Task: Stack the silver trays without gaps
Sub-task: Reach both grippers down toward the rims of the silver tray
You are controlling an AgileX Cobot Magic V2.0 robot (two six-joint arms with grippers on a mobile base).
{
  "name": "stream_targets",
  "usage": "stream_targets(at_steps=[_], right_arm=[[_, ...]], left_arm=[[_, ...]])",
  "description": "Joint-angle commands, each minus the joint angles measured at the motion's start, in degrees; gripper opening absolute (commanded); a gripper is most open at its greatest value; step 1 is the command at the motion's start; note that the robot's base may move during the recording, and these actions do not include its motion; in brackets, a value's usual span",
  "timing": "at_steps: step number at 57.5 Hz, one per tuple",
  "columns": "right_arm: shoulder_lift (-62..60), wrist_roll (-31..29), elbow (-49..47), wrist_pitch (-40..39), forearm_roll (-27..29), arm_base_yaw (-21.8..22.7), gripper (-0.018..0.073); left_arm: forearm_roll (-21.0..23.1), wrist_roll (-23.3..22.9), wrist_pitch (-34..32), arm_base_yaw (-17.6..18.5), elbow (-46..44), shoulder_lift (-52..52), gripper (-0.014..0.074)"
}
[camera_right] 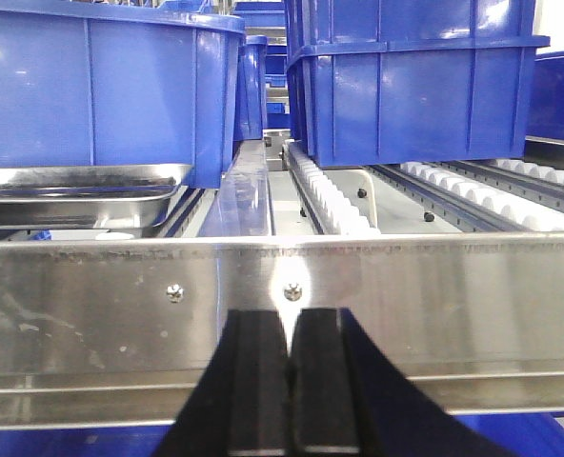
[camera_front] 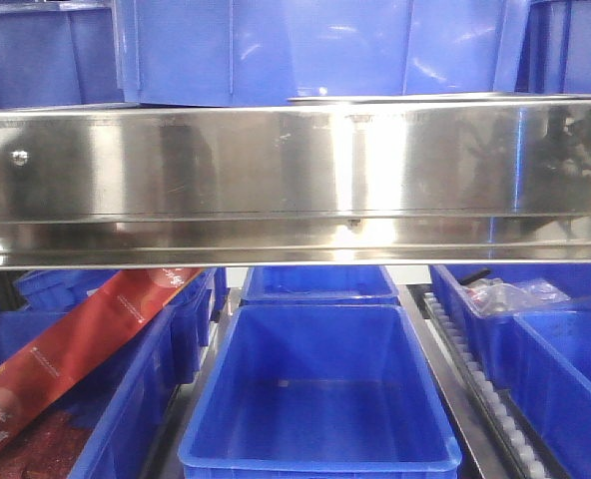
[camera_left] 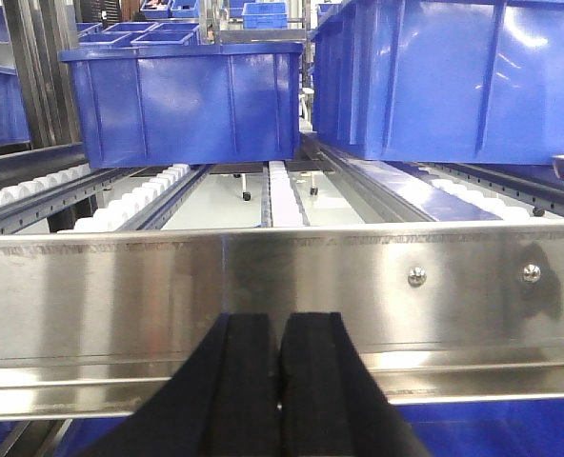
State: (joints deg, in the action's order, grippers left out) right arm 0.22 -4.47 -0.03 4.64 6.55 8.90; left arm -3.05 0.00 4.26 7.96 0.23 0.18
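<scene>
A silver tray (camera_right: 72, 195) with a shallow raised rim lies on the shelf at the left of the right wrist view, just behind the steel beam (camera_right: 473, 286) and in front of a blue bin (camera_right: 91, 86). In the front view a thin silver rim (camera_front: 445, 98) shows just above the beam (camera_front: 276, 170) at the right. My right gripper (camera_right: 290, 316) is shut and empty, low in front of the beam, right of the tray. My left gripper (camera_left: 280, 319) is also shut on nothing, in front of the beam (camera_left: 120, 286). Neither gripper shows in the front view.
Deep blue bins (camera_left: 187, 100) (camera_left: 453, 76) (camera_right: 415, 81) stand on the white roller tracks (camera_left: 282, 195) behind the beam. Below the shelf are more blue bins (camera_front: 320, 399); the left one holds a red packet (camera_front: 76, 349), and a right one (camera_front: 565, 379) holds clear plastic.
</scene>
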Motion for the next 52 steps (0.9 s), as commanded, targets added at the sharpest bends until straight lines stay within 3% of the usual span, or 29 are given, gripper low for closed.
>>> stream_targets(at_steps=[1, 24, 32, 52], right_arm=[[-0.2, -0.1, 0.0, -1.3, -0.5, -0.1, -0.0078], [-0.2, -0.1, 0.0, -1.3, -0.5, -0.1, -0.0078], [-0.2, -0.1, 0.0, -1.3, -0.5, -0.1, -0.0078], [-0.2, -0.1, 0.0, -1.5, -0.5, -0.1, -0.0078]], left_arm=[[-0.2, 0.0, -0.9, 0.2, -0.2, -0.2, -0.0017], [-0.2, 0.0, -0.9, 0.2, -0.2, -0.2, -0.0017], [-8.0, 0.9, -0.9, 0.2, -0.2, -0.2, -0.0017], [-8.1, 0.9, -0.9, 0.2, -0.2, -0.2, -0.0017]])
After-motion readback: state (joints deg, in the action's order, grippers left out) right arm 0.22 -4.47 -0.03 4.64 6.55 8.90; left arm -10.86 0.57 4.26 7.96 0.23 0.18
